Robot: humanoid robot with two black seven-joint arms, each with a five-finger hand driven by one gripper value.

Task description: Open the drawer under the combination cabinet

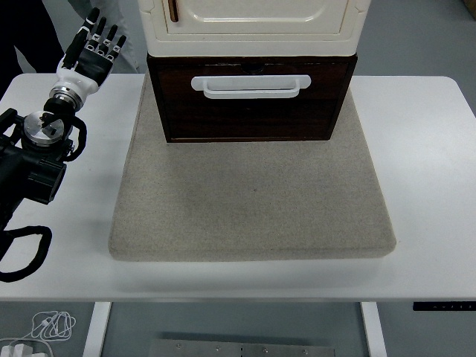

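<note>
Counting one drawer (250, 111), one handle (251, 85).

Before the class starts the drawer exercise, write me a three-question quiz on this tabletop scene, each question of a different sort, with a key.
1. True or false: the left robot hand is gripping the white handle.
2. Multiple choice: the dark wooden drawer sits on A) bare table, B) a grey mat, C) a tray.
3. Fill in: above the drawer stands a ______-coloured cabinet.

Key
1. False: the hand is raised with fingers spread at the table's far left, apart from the handle.
2. B: the grey mat lies on the white table.
3. Cream.
</note>
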